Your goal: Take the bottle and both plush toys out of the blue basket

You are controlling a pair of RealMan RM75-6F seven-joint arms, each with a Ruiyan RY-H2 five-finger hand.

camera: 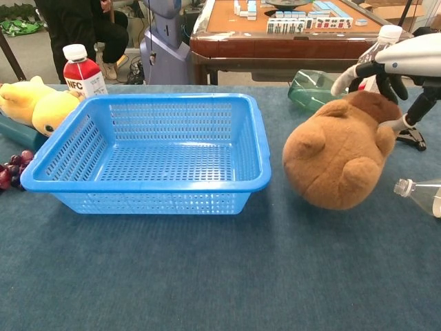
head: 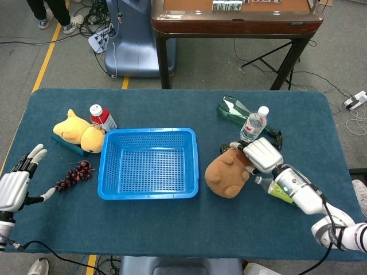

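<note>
Right hand (head: 261, 154) fingers opening to release brown plush bear (head: 227, 175), setting it on bench at 3 o'clock of emptied blue plastic basket (head: 148, 190); left hand (head: 14, 186) fingers spread, idle.

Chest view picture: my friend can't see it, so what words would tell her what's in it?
A white robot hand lets go of a brown plush toy on the table just right of an empty blue basket. A yellow plush toy and a red bottle sit left of the basket.

plush toys (head: 227, 175) – 2 | bottles (head: 253, 124) – 4 | basket (head: 148, 195) – 1 | grapes (head: 74, 175) – 1 bunch
</note>
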